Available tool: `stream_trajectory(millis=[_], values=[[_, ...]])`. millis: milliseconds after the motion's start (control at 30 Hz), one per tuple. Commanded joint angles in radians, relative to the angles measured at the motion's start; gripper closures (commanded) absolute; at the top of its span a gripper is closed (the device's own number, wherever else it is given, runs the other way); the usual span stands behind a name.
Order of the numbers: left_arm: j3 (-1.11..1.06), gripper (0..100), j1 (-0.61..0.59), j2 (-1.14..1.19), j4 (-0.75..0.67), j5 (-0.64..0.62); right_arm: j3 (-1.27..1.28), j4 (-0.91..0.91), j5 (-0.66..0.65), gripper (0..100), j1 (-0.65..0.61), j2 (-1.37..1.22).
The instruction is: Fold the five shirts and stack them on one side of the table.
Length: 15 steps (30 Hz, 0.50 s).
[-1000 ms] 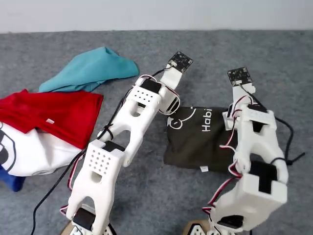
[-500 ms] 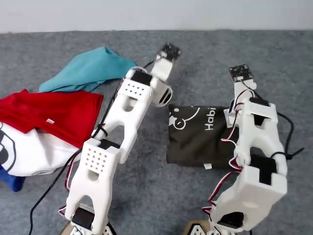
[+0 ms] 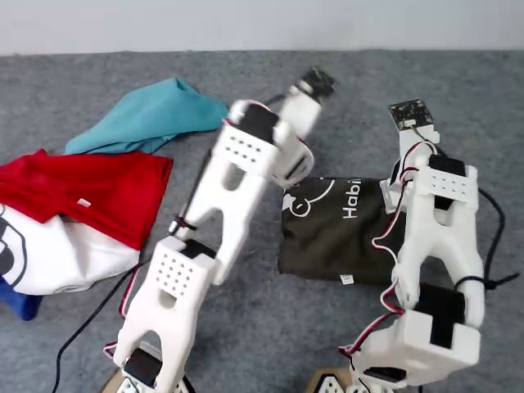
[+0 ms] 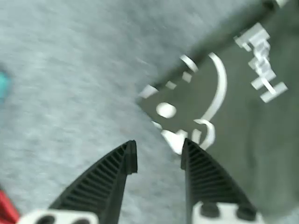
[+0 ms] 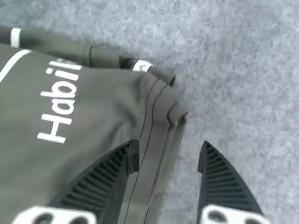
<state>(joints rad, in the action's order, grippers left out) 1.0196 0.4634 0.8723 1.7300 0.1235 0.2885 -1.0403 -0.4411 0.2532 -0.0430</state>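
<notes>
A folded dark shirt (image 3: 332,229) with white print lies on the grey table between my two arms. In the left wrist view my left gripper (image 4: 159,150) is open just above the shirt's printed corner (image 4: 224,93), one fingertip at the fabric edge, the other over bare table. My right gripper (image 5: 168,151) is open and straddles the opposite folded edge of the shirt (image 5: 70,135), one finger over cloth, one over the table. Unfolded teal (image 3: 151,115), red (image 3: 90,192), white (image 3: 49,250) and blue (image 3: 16,303) shirts lie heaped at the left.
The table (image 3: 458,90) is covered in grey carpet, with open carpet behind and to the right of the dark shirt. A black cable (image 3: 82,327) trails beside the left arm's base. A pale wall runs along the far edge.
My left arm has risen and shifted a little, staying near the dark shirt's corner. My right arm has shifted slightly right. The dark shirt has shifted slightly right and turned a little.
</notes>
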Motion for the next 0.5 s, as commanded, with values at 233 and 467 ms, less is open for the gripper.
stream_trajectory(millis=[233, 467], values=[[-0.197, 84, 0.075, -0.026, 0.028, -0.003, -0.029, -0.102, 0.003, 78.4, 0.025, 0.143], [-0.2, 85, 0.072, -0.014, 0.028, -0.002, -0.029, -0.117, 0.011, 78.5, 0.084, 0.147]])
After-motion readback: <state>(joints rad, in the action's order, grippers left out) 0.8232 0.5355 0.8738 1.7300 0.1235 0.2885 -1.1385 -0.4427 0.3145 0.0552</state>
